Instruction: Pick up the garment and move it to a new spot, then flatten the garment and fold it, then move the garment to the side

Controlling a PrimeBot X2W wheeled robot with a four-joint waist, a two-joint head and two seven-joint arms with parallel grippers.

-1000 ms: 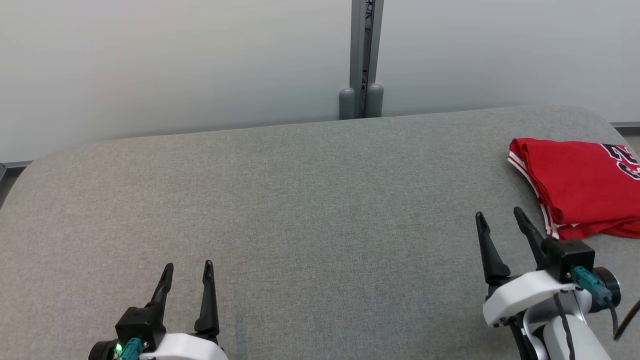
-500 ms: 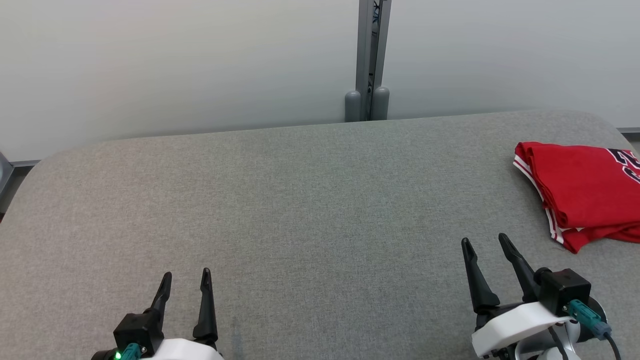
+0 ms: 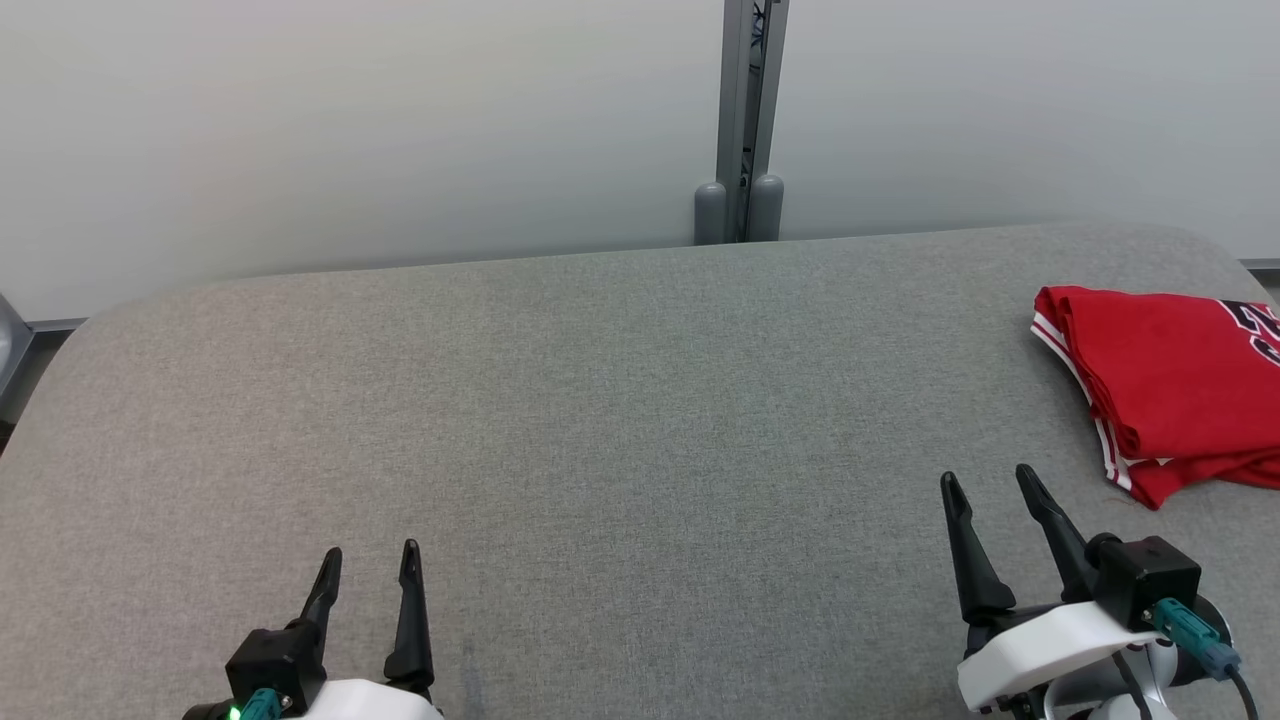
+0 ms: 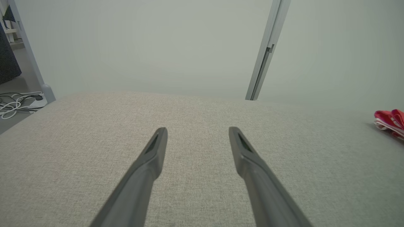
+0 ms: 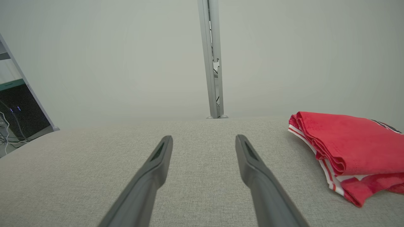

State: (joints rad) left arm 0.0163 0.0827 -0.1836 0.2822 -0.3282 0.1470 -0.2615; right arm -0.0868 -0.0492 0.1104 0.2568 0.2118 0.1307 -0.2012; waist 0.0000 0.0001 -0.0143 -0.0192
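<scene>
The garment is a red jersey with white trim and dark lettering, folded into a neat stack at the right edge of the grey padded table. My right gripper stands open near the front right, a short way in front of and left of the garment, touching nothing. The right wrist view has the folded garment to the right of its open fingers. My left gripper is open at the front left, far from the garment. A red sliver of the garment appears at the far right of the left wrist view.
A pale wall with a grey vertical post runs behind the table. Cables lie on the floor off the table's left end. The table's rounded back-right corner is close to the garment.
The head camera has shifted, sliding the whole scene a little down and right. My right gripper drew back from the garment toward the front edge. The left gripper barely moved.
</scene>
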